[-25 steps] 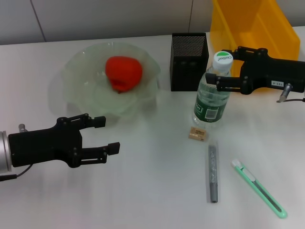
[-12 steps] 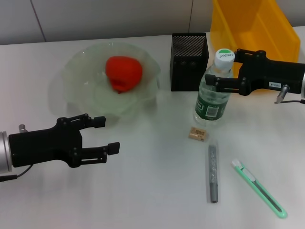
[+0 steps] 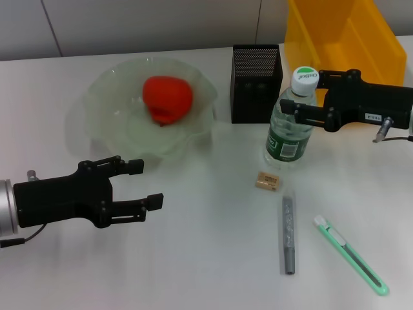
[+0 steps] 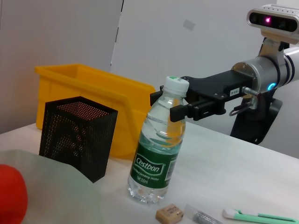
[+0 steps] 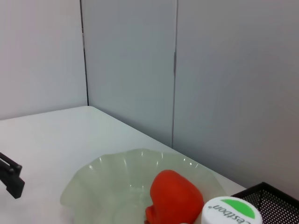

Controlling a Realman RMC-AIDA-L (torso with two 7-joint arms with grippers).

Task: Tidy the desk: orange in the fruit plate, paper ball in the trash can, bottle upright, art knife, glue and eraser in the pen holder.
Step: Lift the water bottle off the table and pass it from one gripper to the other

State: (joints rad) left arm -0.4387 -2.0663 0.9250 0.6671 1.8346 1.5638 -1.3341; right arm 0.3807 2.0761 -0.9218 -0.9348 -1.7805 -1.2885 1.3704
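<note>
1. Black fingers (image 3: 303, 111) of right gripper (image 3: 308, 97) apart, straddling the neck of the upright clear plastic bottle (image 3: 287, 132) near the tabletop's (image 3: 193, 258) far right edge.
2. Left gripper (image 3: 145, 184) spread open, empty, near the left edge.
3. Wrinkled red-orange orange (image 3: 168, 98) inside wavy translucent fruit plate (image 3: 103, 90).
4. Black mesh pen holder (image 3: 255, 84), yellow trash can (image 3: 348, 35) at far edge.
5. Tan eraser (image 3: 268, 181), grey glue (image 3: 288, 234), mint art knife (image 3: 352, 255) lying flat on smooth white, right front; grey panelled wall behind.

The bottle (image 4: 156, 154) has a green label (image 4: 151, 168) with the brand "Cestbon" in white letters. The same word stands on its cap (image 5: 231, 211), partly cut off. The small print under the brand is not readable.
</note>
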